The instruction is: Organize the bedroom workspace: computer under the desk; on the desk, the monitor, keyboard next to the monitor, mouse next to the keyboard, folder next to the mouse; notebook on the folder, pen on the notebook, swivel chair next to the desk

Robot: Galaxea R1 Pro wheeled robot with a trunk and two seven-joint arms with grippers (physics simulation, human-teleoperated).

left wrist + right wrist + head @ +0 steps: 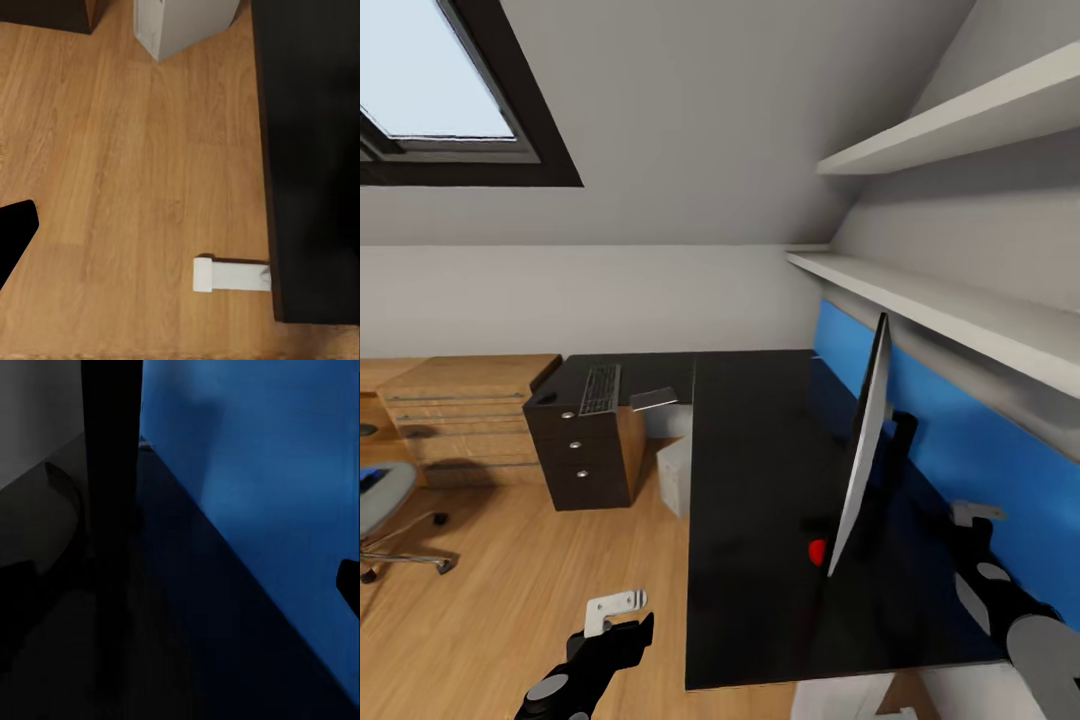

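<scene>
The monitor [863,440] stands edge-on on the black desk [760,500], its stand [112,510] close before the blue back panel [262,472]. The keyboard [600,388] lies on the desk's far left wing, with a thin grey rectangle [653,399] that looks like the notebook beside it. The computer [675,475] [184,22] sits on the floor under the desk. At the left edge is the swivel chair [385,500] with the blue folder [370,478] on it. My left gripper [622,615] hangs open over the floor. My right gripper [972,520] is open behind the monitor. The mouse seems to be the small dark shape left of the keyboard; the pen is out of view.
A dark drawer unit [580,450] carries the desk's left wing, and light oak drawers [460,420] stand beside it. Two white shelves [960,310] run above the blue panel. The desk's white leg foot [229,275] rests on the plank floor [112,187].
</scene>
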